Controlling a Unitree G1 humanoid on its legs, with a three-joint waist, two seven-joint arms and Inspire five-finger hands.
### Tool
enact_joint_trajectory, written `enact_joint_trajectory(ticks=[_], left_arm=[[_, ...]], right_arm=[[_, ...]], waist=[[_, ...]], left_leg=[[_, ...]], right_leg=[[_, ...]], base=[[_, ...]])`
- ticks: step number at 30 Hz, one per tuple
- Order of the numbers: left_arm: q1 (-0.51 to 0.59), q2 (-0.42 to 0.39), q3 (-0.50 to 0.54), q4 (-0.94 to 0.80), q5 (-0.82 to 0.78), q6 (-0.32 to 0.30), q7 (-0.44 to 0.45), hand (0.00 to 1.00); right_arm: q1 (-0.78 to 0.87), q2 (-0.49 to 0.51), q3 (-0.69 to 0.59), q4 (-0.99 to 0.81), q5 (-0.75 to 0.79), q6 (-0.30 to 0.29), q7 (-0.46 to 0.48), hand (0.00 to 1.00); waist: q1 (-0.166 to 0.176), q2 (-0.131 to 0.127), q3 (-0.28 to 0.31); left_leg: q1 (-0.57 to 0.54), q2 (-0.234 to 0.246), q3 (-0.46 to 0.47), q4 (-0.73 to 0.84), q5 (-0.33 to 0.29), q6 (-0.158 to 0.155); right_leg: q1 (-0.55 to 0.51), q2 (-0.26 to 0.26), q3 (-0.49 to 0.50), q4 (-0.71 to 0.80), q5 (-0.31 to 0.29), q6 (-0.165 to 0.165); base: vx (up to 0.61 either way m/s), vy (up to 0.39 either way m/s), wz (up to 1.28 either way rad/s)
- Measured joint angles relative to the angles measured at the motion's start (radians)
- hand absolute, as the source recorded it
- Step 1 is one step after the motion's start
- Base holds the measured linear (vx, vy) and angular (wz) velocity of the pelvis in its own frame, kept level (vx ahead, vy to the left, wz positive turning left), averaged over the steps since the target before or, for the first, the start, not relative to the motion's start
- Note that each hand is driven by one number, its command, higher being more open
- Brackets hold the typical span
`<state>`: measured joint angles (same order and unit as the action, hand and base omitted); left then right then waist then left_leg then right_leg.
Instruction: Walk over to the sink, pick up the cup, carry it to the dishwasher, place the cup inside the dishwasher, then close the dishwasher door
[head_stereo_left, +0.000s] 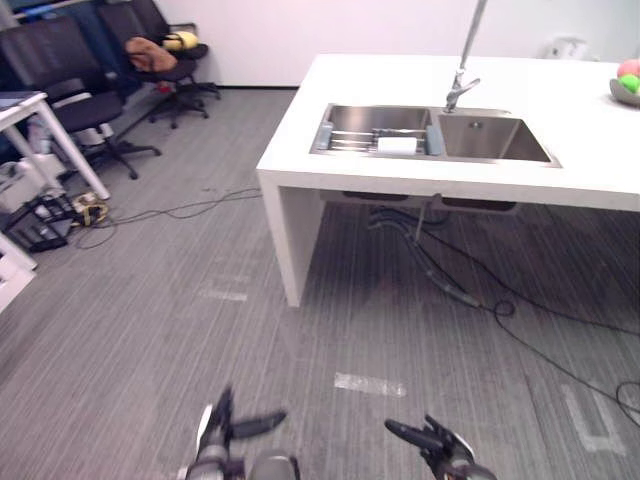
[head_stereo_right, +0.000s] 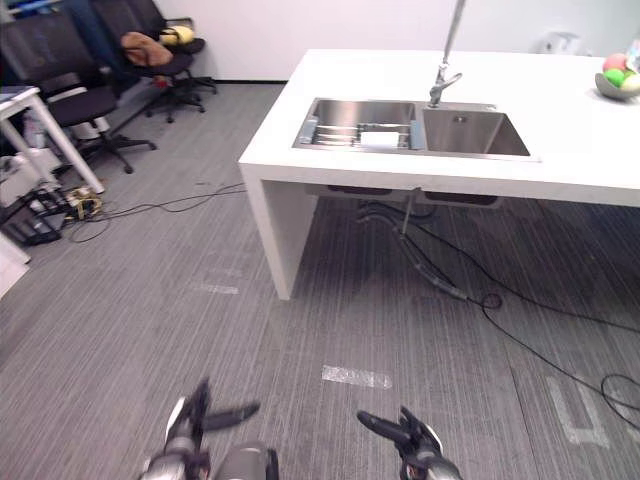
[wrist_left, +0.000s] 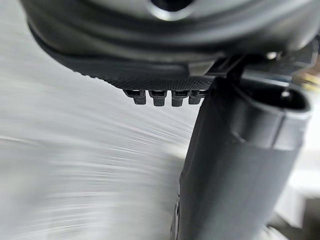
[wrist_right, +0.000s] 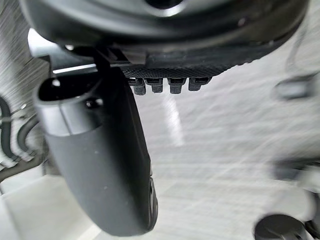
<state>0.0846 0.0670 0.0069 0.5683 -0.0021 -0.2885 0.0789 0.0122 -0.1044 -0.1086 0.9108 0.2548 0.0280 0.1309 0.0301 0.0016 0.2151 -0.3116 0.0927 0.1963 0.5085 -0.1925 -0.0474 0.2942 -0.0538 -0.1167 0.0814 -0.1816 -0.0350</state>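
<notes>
A white counter (head_stereo_left: 560, 180) stands ahead across the grey floor, with a steel double sink (head_stereo_left: 480, 135) and a tall faucet (head_stereo_left: 462, 85) in it. On a rack in the sink's left basin rests a small white object (head_stereo_left: 396, 145), which looks like the cup. My left hand (head_stereo_left: 225, 430) and right hand (head_stereo_left: 440, 445) hang low at the near edge, far from the counter. Both are open with relaxed fingers and hold nothing. The left thumb (wrist_left: 235, 165) and right thumb (wrist_right: 105, 165) stand over bare floor in the wrist views.
Office chairs (head_stereo_left: 70, 90) and a white desk (head_stereo_left: 20, 110) stand at the back left. Hoses and cables (head_stereo_left: 470, 295) trail on the floor under and in front of the counter. A bowl of fruit (head_stereo_left: 627, 88) sits on the counter's right. Tape marks (head_stereo_left: 370, 384) lie on the floor.
</notes>
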Motion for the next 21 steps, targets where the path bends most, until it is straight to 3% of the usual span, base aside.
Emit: enact_joint_trajectory(ticks=[1, 2, 3, 4, 6, 8, 10, 11, 12, 13, 14, 15, 16, 17, 18, 19, 20, 21], left_arm=[[-0.006, -0.006, -0.029, -0.034, 0.007, -0.035, 0.022, 1.0], [-0.009, -0.03, -0.08, -0.118, 0.035, -0.102, 0.075, 1.0], [-0.026, -0.037, -0.102, -0.131, 0.063, -0.137, 0.104, 1.0], [-0.05, -0.052, -0.127, -0.15, 0.134, -0.189, 0.167, 1.0], [-0.058, -0.066, -0.154, -0.274, 0.249, -0.215, 0.263, 1.0], [-0.058, -0.041, -0.164, -0.403, 0.295, -0.214, 0.298, 1.0], [-0.078, 0.025, -0.148, -0.584, 0.299, -0.202, 0.302, 1.0], [-0.085, 0.043, -0.14, -0.63, 0.297, -0.2, 0.302, 1.0], [-0.106, 0.076, -0.125, -0.716, 0.293, -0.197, 0.293, 1.0], [-0.116, 0.085, -0.126, -0.75, 0.289, -0.199, 0.284, 1.0], [-0.136, 0.086, -0.12, -0.79, 0.27, -0.201, 0.28, 1.0], [-0.145, 0.07, -0.118, -0.797, 0.267, -0.192, 0.293, 1.0], [-0.145, 0.065, -0.123, -0.797, 0.267, -0.183, 0.296, 1.0], [-0.147, 0.069, -0.144, -0.795, 0.267, -0.16, 0.307, 1.0], [-0.152, 0.079, -0.161, -0.792, 0.268, -0.136, 0.313, 1.0], [-0.157, 0.086, -0.165, -0.791, 0.268, -0.116, 0.313, 1.0], [-0.165, 0.101, -0.174, -0.781, 0.269, -0.077, 0.312, 1.0], [-0.167, 0.118, -0.183, -0.765, 0.27, -0.041, 0.31, 1.0]], right_arm=[[-0.002, -0.005, 0.008, 0.001, 0.0, -0.006, 0.002, 1.0], [-0.005, -0.02, 0.026, 0.015, 0.0, -0.021, 0.005, 1.0], [-0.014, -0.017, 0.035, 0.042, -0.002, -0.025, 0.001, 1.0], [-0.025, 0.0, 0.04, 0.087, -0.011, -0.02, 0.003, 1.0], [-0.021, 0.006, 0.052, 0.1, -0.026, -0.017, 0.012, 1.0], [0.002, 0.009, 0.053, 0.107, -0.053, 0.01, 0.012, 1.0], [0.042, 0.014, 0.054, 0.092, -0.081, 0.022, 0.006, 1.0], [0.046, 0.018, 0.057, 0.088, -0.094, 0.022, 0.0, 1.0], [0.049, 0.026, 0.057, 0.078, -0.1, 0.02, -0.004, 1.0], [0.061, 0.023, 0.057, 0.076, -0.1, 0.017, -0.008, 1.0], [0.067, 0.023, 0.059, 0.066, -0.1, 0.001, -0.013, 1.0], [0.074, 0.013, 0.062, 0.038, -0.101, -0.011, -0.015, 1.0], [0.079, 0.007, 0.07, 0.023, -0.101, -0.015, -0.019, 1.0], [0.088, -0.002, 0.08, -0.003, -0.099, -0.024, -0.021, 1.0], [0.088, 0.001, 0.079, -0.027, -0.095, -0.036, -0.027, 1.0], [0.088, 0.002, 0.079, -0.039, -0.091, -0.038, -0.031, 1.0], [0.083, 0.006, 0.078, -0.054, -0.089, -0.041, -0.034, 1.0], [0.094, 0.017, 0.08, -0.058, -0.092, -0.035, -0.036, 1.0]], waist=[[0.002, 0.012, -0.005], [0.008, 0.055, -0.013], [0.008, 0.066, -0.007], [0.011, 0.041, -0.02], [-0.008, 0.022, -0.018], [-0.016, 0.008, -0.013], [-0.018, -0.001, -0.018], [-0.019, -0.008, -0.023], [-0.021, -0.03, -0.031], [-0.026, -0.042, -0.036], [-0.02, -0.047, -0.039], [-0.025, -0.045, -0.042], [-0.031, -0.036, -0.044], [-0.041, -0.025, -0.051], [-0.054, -0.021, -0.054], [-0.062, -0.021, -0.054], [-0.08, -0.019, -0.054], [-0.081, -0.029, -0.061]], left_leg=[[0.001, -0.007, 0.003, -0.14, 0.059, -0.015], [-0.012, 0.006, -0.021, -0.282, 0.171, -0.038], [-0.014, 0.007, -0.04, -0.23, 0.243, -0.019], [-0.032, -0.014, -0.053, -0.152, 0.238, -0.002], [-0.062, -0.045, -0.059, -0.064, 0.197, 0.083], [-0.018, -0.061, -0.046, -0.03, 0.15, 0.107], [0.099, -0.067, -0.04, -0.063, 0.093, 0.101], [0.132, -0.07, -0.036, -0.09, 0.084, 0.097], [0.203, -0.083, -0.04, -0.151, 0.077, 0.096], [0.241, -0.089, -0.042, -0.186, 0.073, 0.093], [0.318, -0.096, -0.037, -0.247, 0.059, 0.092], [0.406, -0.09, -0.035, -0.298, 0.042, 0.089], [0.446, -0.078, -0.034, -0.319, 0.038, 0.082], [0.5, -0.05, -0.032, -0.35, 0.033, 0.06], [0.537, -0.024, -0.038, -0.371, 0.026, 0.047], [0.55, -0.01, -0.043, -0.376, 0.02, 0.037], [0.57, 0.016, -0.05, -0.378, 0.001, 0.008], [0.591, 0.021, -0.052, -0.372, -0.031, -0.027]], right_leg=[[0.018, -0.002, 0.022, -0.004, -0.026, 0.005], [0.06, 0.029, 0.101, -0.035, -0.109, 0.022], [0.092, 0.03, 0.126, -0.035, -0.129, 0.04], [0.102, 0.004, 0.177, -0.015, -0.171, -0.03], [0.078, -0.025, 0.245, 0.057, -0.138, 0.013], [0.071, -0.037, 0.257, 0.163, -0.103, 0.054], [0.027, -0.026, 0.247, 0.383, 0.029, 0.117], [-0.007, -0.025, 0.237, 0.463, 0.083, 0.164], [-0.077, -0.038, 0.202, 0.617, 0.229, 0.265], [-0.115, -0.055, 0.176, 0.693, 0.323, 0.27], [-0.208, -0.112, 0.097, 0.881, 0.313, 0.209], [-0.284, -0.155, 0.009, 1.007, 0.183, 0.085], [-0.318, -0.164, -0.027, 1.029, 0.123, 0.05], [-0.397, -0.166, -0.079, 1.006, 0.031, 0.054], [-0.473, -0.164, -0.113, 0.899, -0.023, 0.056], [-0.501, -0.158, -0.122, 0.814, -0.028, 0.059], [-0.536, -0.134, -0.122, 0.603, -0.013, 0.063], [-0.54, -0.107, -0.077, 0.344, 0.097, 0.048]], base=[[0.63, 0.281, -0.95], [0.44, 0.258, -0.64], [0.55, 0.331, -0.6], [0.46, 0.292, -0.29], [0.66, 0.349, -0.04], [0.62, 0.224, 0.03], [0.67, 0.136, -0.13], [0.59, 0.089, -0.1], [0.36, 0.031, 0.01], [0.43, 0.003, -0.05], [0.41, -0.036, -0.15], [0.4, -0.055, -0.17], [0.41, -0.093, -0.05], [0.43, -0.138, 0.11], [0.44, -0.161, 0.17], [0.47, -0.215, 0.32], [0.47, -0.264, 0.31], [0.48, -0.275, 0.3]])
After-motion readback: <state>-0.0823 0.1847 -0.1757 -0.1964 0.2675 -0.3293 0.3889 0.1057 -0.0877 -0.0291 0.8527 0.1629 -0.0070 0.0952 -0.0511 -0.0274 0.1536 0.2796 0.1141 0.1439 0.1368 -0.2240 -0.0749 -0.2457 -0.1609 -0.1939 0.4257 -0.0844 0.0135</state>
